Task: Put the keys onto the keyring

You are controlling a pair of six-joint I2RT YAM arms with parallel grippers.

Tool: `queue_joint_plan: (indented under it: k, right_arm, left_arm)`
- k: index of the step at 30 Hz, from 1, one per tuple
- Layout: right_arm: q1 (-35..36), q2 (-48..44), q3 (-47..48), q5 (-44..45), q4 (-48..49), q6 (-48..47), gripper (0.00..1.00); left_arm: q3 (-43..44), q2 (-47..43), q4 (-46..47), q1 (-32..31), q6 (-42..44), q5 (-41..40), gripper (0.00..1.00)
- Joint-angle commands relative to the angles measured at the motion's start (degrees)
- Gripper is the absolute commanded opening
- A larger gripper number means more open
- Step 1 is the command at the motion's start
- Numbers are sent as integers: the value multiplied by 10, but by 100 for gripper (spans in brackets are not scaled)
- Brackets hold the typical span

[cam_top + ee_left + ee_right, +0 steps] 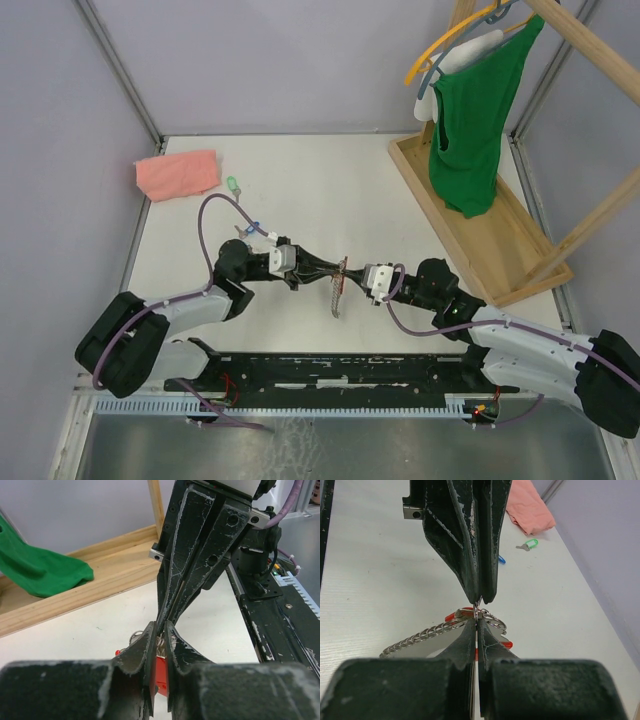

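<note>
The keyring (337, 288) is held up off the table between my two grippers; its grey strip of loops (415, 641) hangs to the left in the right wrist view, with bits of the red band (505, 644) showing. My right gripper (477, 619) is shut on the keyring's top edge. My left gripper (160, 630) meets it tip to tip and is shut on the red key's tag (160, 672). A green key (232, 184) and a blue key (255, 228) lie on the table behind the left arm. The second blue key is hidden.
A pink folded cloth (178, 173) lies at the back left. A wooden rack (480, 215) with a green garment (470, 120) on a hanger stands at the back right. A black rail (330, 368) runs along the near edge.
</note>
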Motion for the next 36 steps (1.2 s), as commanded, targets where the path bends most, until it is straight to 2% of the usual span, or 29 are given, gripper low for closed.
queue_joint_plan:
  k: [1, 3, 10, 13, 25, 36]
  right_arm:
    - [-3, -16, 30, -15, 41, 11, 1]
    - [-3, -20, 30, -15, 41, 13, 1]
    - [-4, -23, 30, -15, 43, 18, 1]
    - [-4, -20, 28, -18, 57, 25, 1]
    - [-9, -18, 27, -21, 96, 54, 1]
    - [-11, -17, 25, -21, 104, 59, 1]
  left_arm:
    - [18, 20, -9, -2, 21, 21, 15]
    - [19, 24, -8, -2, 12, 22, 15]
    - [-3, 26, 33, -2, -21, 30, 28]
    - [-7, 28, 37, -2, -20, 26, 30]
    - [-11, 55, 43, -2, -33, 34, 29]
    - [-19, 72, 83, -2, -63, 6, 27]
